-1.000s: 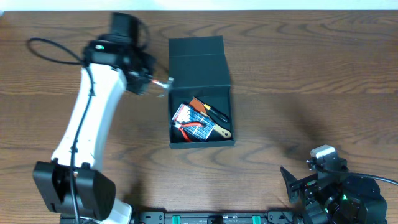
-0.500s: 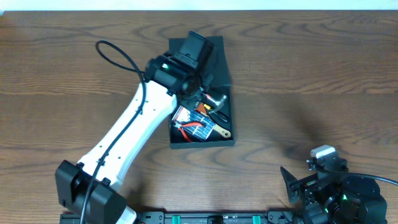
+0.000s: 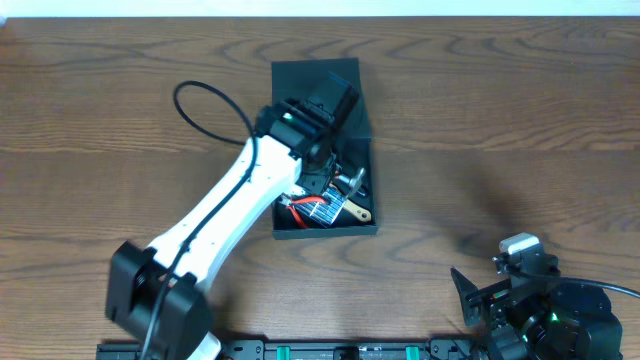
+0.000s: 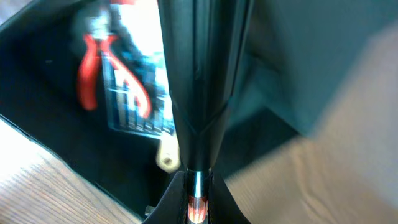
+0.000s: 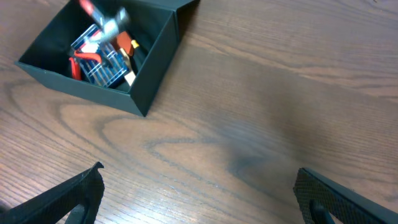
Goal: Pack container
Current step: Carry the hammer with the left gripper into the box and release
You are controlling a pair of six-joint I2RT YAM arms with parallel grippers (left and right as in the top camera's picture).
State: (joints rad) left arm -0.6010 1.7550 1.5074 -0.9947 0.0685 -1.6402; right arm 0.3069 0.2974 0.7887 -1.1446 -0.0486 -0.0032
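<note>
The dark teal-black container (image 3: 325, 229) stands open in the middle of the table, its flap lid (image 3: 312, 82) folded back. It also shows in the right wrist view (image 5: 151, 70). Inside lie red-handled pliers (image 3: 298, 207), a blue pack of bits (image 3: 322, 209) and a wooden-handled tool (image 3: 359, 212). My left gripper (image 3: 328, 168) is above the box and is shut on a dark-handled tool (image 4: 199, 93) with a silver metal head (image 3: 351, 178), like a small hammer. My right gripper (image 5: 199, 199) is open and empty above bare wood at the front right.
The container's upright walls (image 4: 292, 74) are below the left gripper. The left arm's black cable (image 3: 200, 95) loops over the table left of the box. The right arm's base (image 3: 540, 305) sits at the front right edge.
My left arm has swung from left of the box to over it and brought the silver-headed tool above it. The right arm has not moved.
</note>
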